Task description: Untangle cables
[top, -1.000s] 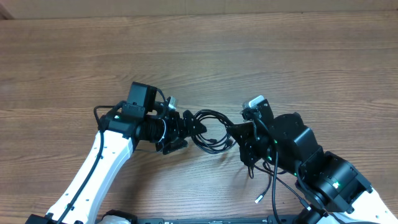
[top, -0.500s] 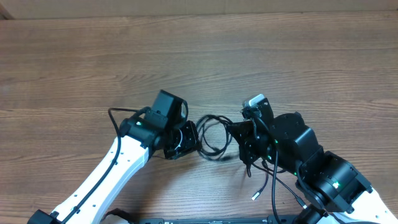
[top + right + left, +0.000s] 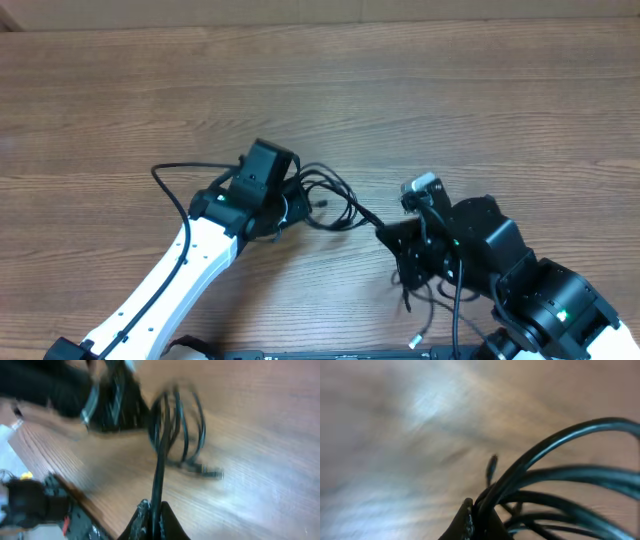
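Currently, cables [image 3: 345,203] spanned between both claws over table [image 3: 450,100]. Coiled part pinched in left gripper [image 3: 290,207], fingers pressed onto loops. Single strand pinched in right gripper [image 3: 385,232]. Strand axis is judged far-left to near-right, nearly taut; separation is judged along that line.
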